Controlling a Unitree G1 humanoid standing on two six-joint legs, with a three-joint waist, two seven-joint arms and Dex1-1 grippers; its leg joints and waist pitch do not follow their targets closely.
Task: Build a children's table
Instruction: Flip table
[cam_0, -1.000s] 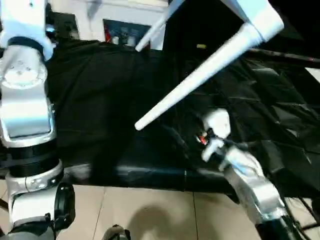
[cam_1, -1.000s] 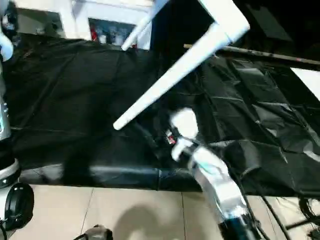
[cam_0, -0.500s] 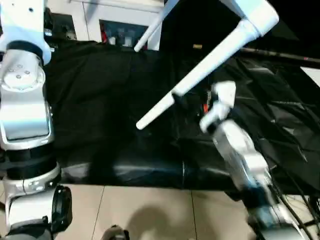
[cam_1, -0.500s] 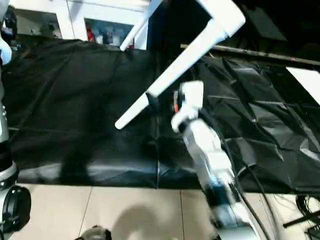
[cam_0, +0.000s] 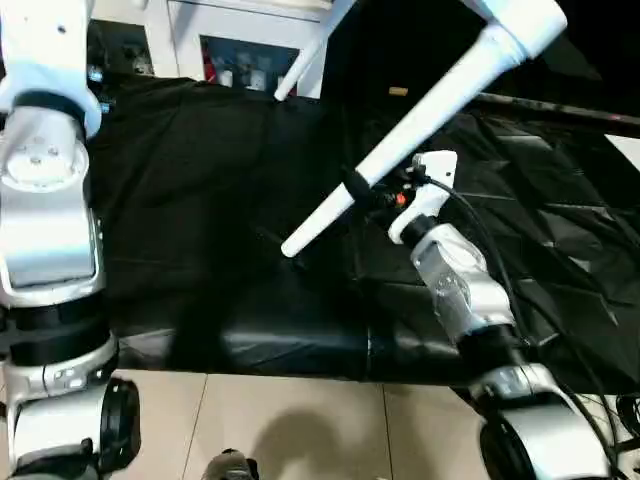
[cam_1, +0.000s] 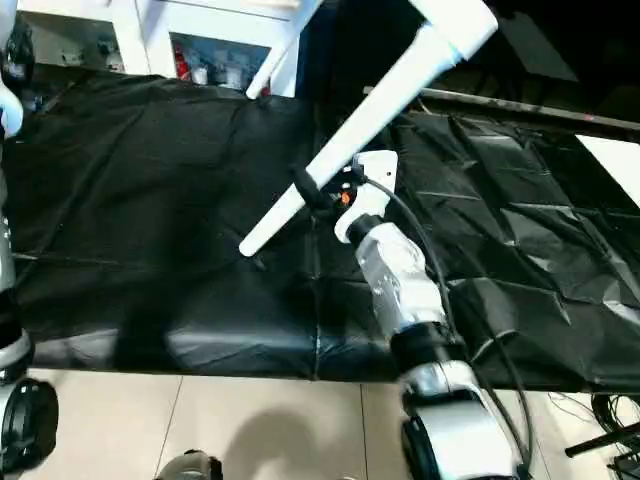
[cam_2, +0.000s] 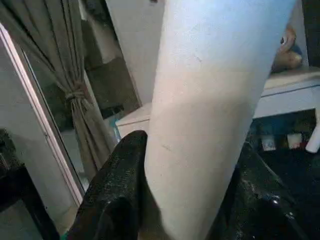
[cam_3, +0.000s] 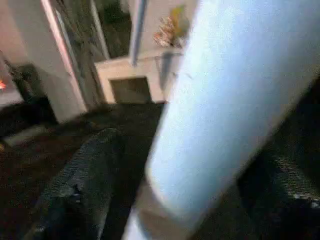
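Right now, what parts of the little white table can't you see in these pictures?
- Table top: cut off by the upper edge in both eye views.
- Far leg: its upper end runs off that same edge.
- Near leg: where the right tool holds it, the black fingers cover it.
- Left wrist view: the leg between the left tool blocks the scene behind.

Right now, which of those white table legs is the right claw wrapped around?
The long leg slanting down toward the front of the black table. The right claw grips it near its tip; the other leg sits farther back.
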